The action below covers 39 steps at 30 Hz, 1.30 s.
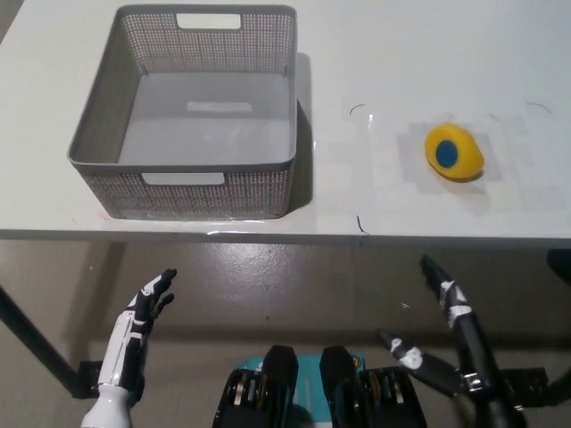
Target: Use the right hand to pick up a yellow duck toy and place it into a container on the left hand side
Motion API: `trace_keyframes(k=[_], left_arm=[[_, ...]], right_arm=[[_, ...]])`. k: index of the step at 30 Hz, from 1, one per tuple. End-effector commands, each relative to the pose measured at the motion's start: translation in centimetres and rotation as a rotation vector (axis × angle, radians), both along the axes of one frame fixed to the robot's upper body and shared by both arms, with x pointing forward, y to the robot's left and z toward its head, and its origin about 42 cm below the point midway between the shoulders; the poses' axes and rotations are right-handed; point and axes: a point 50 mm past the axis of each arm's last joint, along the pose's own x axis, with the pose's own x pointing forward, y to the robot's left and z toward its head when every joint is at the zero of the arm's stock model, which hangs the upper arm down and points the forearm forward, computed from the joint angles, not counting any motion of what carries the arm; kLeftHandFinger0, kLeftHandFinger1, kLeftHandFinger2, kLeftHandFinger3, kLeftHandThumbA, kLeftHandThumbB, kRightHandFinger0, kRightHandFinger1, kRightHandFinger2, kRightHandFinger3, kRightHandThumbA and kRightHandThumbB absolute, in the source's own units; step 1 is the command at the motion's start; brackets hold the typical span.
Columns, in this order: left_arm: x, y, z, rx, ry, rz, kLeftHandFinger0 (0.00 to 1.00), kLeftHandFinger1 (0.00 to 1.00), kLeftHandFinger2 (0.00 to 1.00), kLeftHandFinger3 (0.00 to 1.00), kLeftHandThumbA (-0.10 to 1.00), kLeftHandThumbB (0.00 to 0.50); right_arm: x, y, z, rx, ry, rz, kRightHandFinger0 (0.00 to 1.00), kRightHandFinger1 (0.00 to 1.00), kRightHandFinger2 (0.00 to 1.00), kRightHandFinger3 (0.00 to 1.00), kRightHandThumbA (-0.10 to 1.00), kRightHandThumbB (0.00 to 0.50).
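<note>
yellow duck toy (453, 152) on table (375, 53) | right hand (443, 290) below edge, fingers spread, empty | left hand (150, 299) low, open

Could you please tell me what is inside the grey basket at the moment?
Nothing shows inside the grey basket: its pale floor is bare. The near wall covers only a thin strip of floor at the front. The yellow duck toy lies on the white table, to the basket's right.

The basket (192, 107) at the upper left of the frame was grey, its walls patterned with a fine mesh. The duck toy (454, 152) at the upper right was yellow with a round blue patch. The table (401, 53) was white. The left hand (143, 316) was white, the right hand (446, 294) black with white marks.
</note>
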Motion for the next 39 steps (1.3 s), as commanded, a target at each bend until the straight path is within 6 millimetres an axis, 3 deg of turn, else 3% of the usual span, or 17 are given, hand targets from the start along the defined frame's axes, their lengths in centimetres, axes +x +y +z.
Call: trace_keyframes(k=[1, 6, 9, 11, 16, 18, 21, 23, 25, 27, 31, 39], left_arm=[[0.6, 0.3, 1.2, 0.056, -0.065, -0.056, 1.00, 1.00, 1.00, 1.00, 1.00, 0.500], [0.5, 0.3, 1.2, 0.055, -0.053, -0.060, 1.00, 1.00, 1.00, 1.00, 1.00, 0.500], [0.9, 0.4, 1.5, 0.040, -0.047, -0.056, 1.00, 1.00, 1.00, 1.00, 1.00, 0.500], [0.8, 0.5, 1.5, 0.043, -0.041, -0.055, 1.00, 1.00, 1.00, 1.00, 1.00, 0.500], [0.8, 0.7, 1.4, 0.058, -0.045, -0.063, 1.00, 1.00, 1.00, 1.00, 1.00, 0.500], [0.7, 0.7, 1.3, 0.057, -0.039, -0.064, 1.00, 1.00, 1.00, 1.00, 1.00, 0.500], [0.4, 0.7, 1.1, 0.058, -0.029, -0.062, 1.00, 1.00, 1.00, 1.00, 1.00, 0.500], [0.3, 0.6, 1.1, 0.070, -0.039, -0.065, 1.00, 1.00, 1.00, 1.00, 1.00, 0.500], [0.2, 0.6, 1.0, 0.064, -0.034, -0.066, 1.00, 1.00, 1.00, 1.00, 1.00, 0.500], [-0.1, 0.5, 0.6, 0.056, -0.025, -0.069, 1.00, 1.00, 1.00, 1.00, 1.00, 0.500], [-0.5, 0.5, 0.4, 0.067, -0.028, -0.078, 1.00, 1.00, 1.00, 1.00, 1.00, 0.500], [-0.4, 0.2, 0.3, 0.077, -0.009, -0.091, 1.00, 1.00, 1.00, 1.00, 1.00, 0.500]], right_arm=[[0.1, -2.4, 4.8, -0.093, -0.159, -0.088, 1.00, 1.00, 1.00, 1.00, 0.80, 0.334], [2.6, -4.8, 9.3, -0.155, -0.251, -0.166, 1.00, 1.00, 1.00, 1.00, 0.73, 0.392], [4.6, -6.0, 11.6, -0.274, -0.260, -0.230, 1.00, 1.00, 1.00, 1.00, 0.84, 0.417], [5.4, -6.4, 12.3, -0.303, -0.257, -0.241, 1.00, 1.00, 1.00, 1.00, 0.86, 0.436], [8.6, -7.8, 14.7, -0.345, -0.225, -0.221, 1.00, 1.00, 1.00, 1.00, 0.86, 0.434], [11.0, -8.4, 16.8, -0.418, -0.205, -0.208, 1.00, 1.00, 1.00, 1.00, 0.87, 0.436], [12.7, -8.6, 18.2, -0.452, -0.194, -0.203, 1.00, 1.00, 1.00, 1.00, 0.85, 0.439], [15.1, -8.1, 20.0, -0.523, -0.218, -0.212, 1.00, 1.00, 1.00, 1.00, 0.87, 0.451], [16.0, -7.9, 20.5, -0.558, -0.207, -0.218, 1.00, 1.00, 1.00, 1.00, 0.88, 0.458], [18.1, -7.5, 21.4, -0.623, -0.176, -0.220, 1.00, 1.00, 1.00, 1.00, 0.85, 0.484], [21.6, -7.4, 21.9, -0.698, -0.057, -0.178, 1.00, 1.00, 1.00, 1.00, 0.80, 0.461], [26.3, -8.3, 23.6, -0.860, 0.129, -0.051, 1.00, 1.00, 1.00, 1.00, 0.94, 0.500]])
